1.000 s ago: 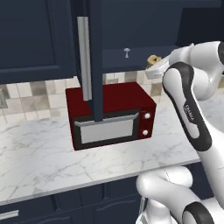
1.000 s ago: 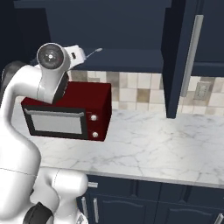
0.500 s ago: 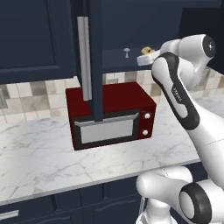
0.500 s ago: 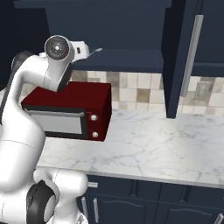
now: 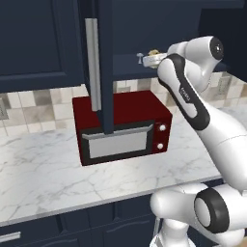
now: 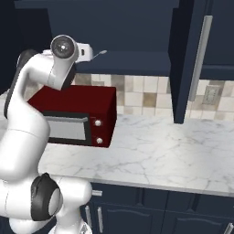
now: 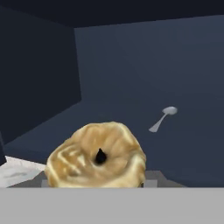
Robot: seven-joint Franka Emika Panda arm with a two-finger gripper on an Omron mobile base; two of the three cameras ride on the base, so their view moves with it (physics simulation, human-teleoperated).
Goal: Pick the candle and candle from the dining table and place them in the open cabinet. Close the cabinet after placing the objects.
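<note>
Candle (image 7: 97,157), golden-tan: clamped in my tool (image 5: 153,57), at the open cabinet's (image 7: 131,65) mouth | spoon (image 7: 162,117) lies on the shelf beyond | red microwave (image 5: 123,126) on counter (image 5: 48,169) below

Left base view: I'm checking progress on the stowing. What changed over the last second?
The arm folded inward, carrying the gripper and its golden candle leftward to the open cabinet shelf edge. The microwave and the cabinet's door handle stayed put.
</note>
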